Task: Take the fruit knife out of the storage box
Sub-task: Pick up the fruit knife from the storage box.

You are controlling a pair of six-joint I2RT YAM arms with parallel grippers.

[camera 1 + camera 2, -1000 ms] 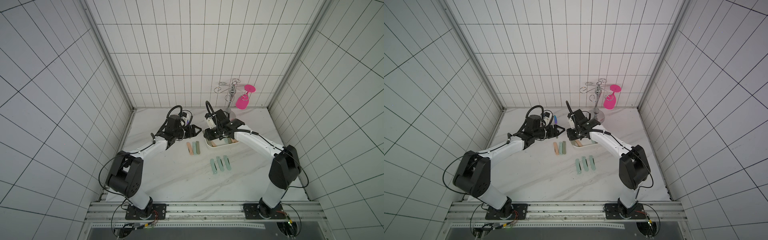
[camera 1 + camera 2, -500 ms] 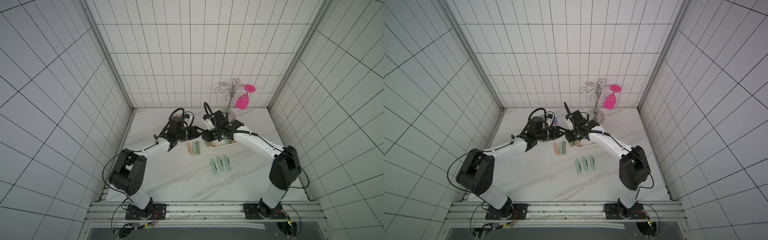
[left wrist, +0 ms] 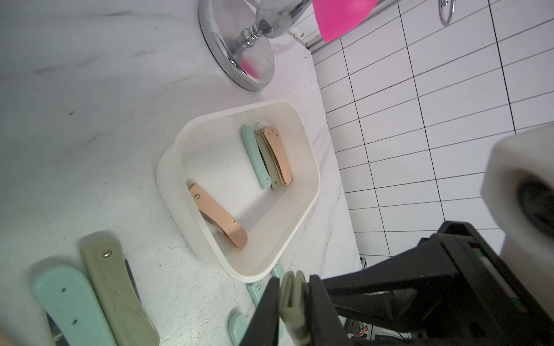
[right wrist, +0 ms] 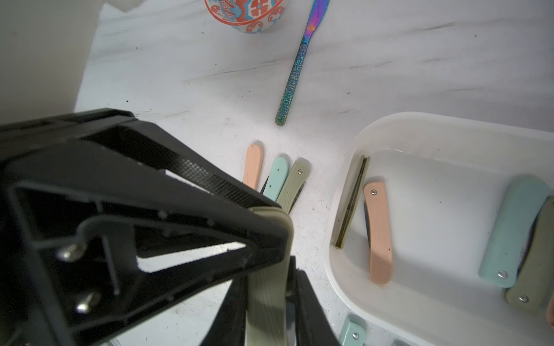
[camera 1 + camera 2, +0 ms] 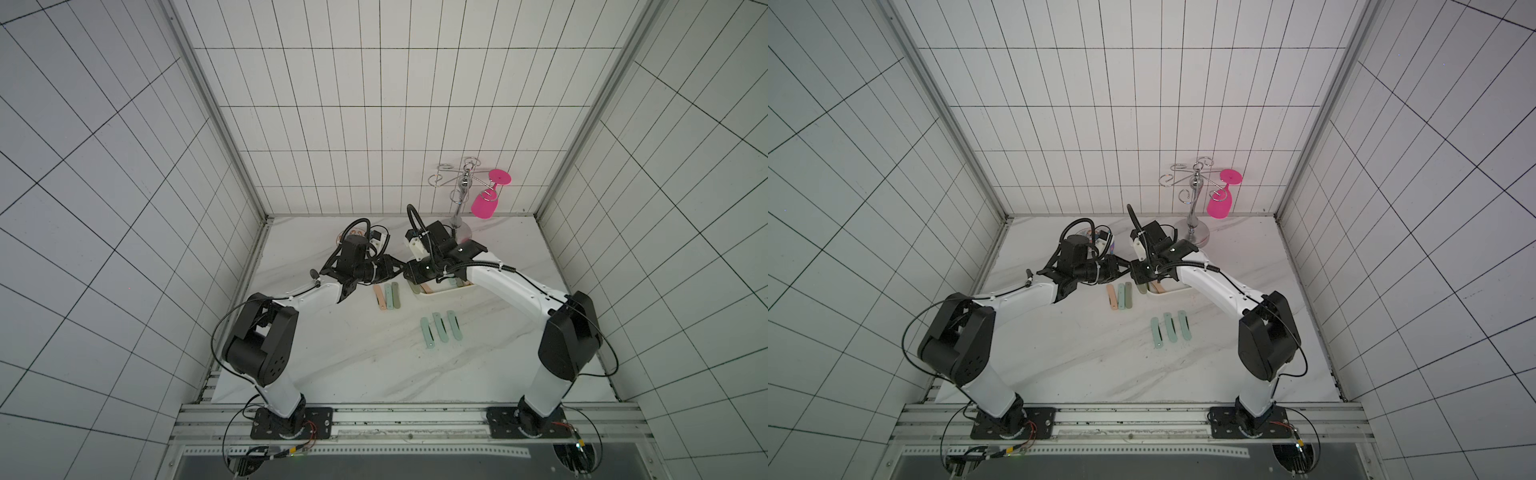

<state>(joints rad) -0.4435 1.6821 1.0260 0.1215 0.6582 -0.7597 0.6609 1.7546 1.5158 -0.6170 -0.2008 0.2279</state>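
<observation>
An olive-green folded fruit knife (image 3: 291,292) hangs in the air beside the white storage box (image 5: 441,293), just off its left end. My left gripper (image 3: 292,299) is shut on one end of it. My right gripper (image 4: 266,314) is shut on the other end (image 4: 266,287). In both top views the two grippers meet tip to tip (image 5: 404,269) (image 5: 1128,270). Inside the box (image 3: 168,167) lie a peach knife (image 3: 218,215) and a mint, olive and peach group (image 3: 266,158). Another olive knife (image 4: 352,203) stands on edge against the box wall.
Three knives, peach, mint and olive (image 5: 386,296), lie left of the box. Three mint ones (image 5: 440,330) lie nearer the front. A chrome rack with a pink glass (image 5: 484,205) stands behind the box. A patterned bowl (image 4: 245,15) and an iridescent table knife (image 4: 296,66) sit at the back.
My left gripper has moved right to meet the right gripper and has shut on the olive knife. The right gripper has shifted slightly left with the knife, still shut.
</observation>
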